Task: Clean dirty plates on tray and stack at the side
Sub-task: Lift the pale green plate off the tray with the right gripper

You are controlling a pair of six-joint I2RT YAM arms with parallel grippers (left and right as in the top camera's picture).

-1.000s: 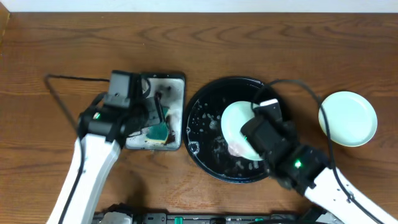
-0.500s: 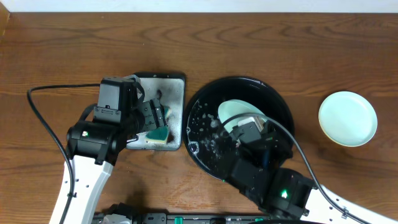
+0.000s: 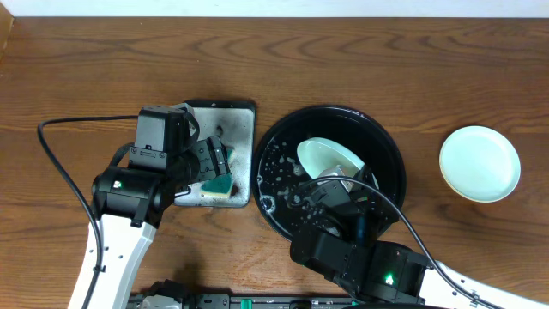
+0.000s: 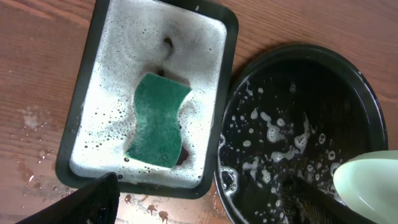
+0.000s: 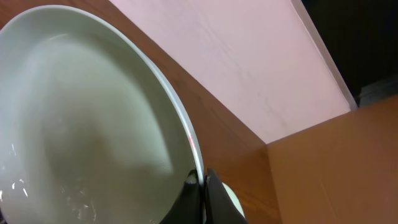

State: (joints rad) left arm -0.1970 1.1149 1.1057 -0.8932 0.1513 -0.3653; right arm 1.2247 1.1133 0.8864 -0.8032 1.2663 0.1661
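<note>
The right end effector is clenched on the near rim of a pale mint round plate. The right wrist view shows the fingers pinching that rim, with the plate rising away from them on a tilt. From overhead the plate sits tipped over the far middle of the large round glossy black tray, whose floor is flecked with suds. I cannot tell whether its low edge touches the tray. No red smear shows on the face in view, only wet glints, so I judge it washed or nearly so.

The relation that counts is plate to stacking spot. A second pale mint plate lies flat on the wooden bench to the right of the black tray, well apart from it. That is the right arm's side, so the held plate would travel right and be levelled before it is set down. A wet rim in a two-finger pinch could slip as it tilts.

If more scrubbing is needed, the green sponge lies to the left in the foam of the rectangular grey metal tray, its long axis running near to far. The left end effector hovers above it and is much the nearer arm. It grasps nothing, and it is set wide open.
</note>
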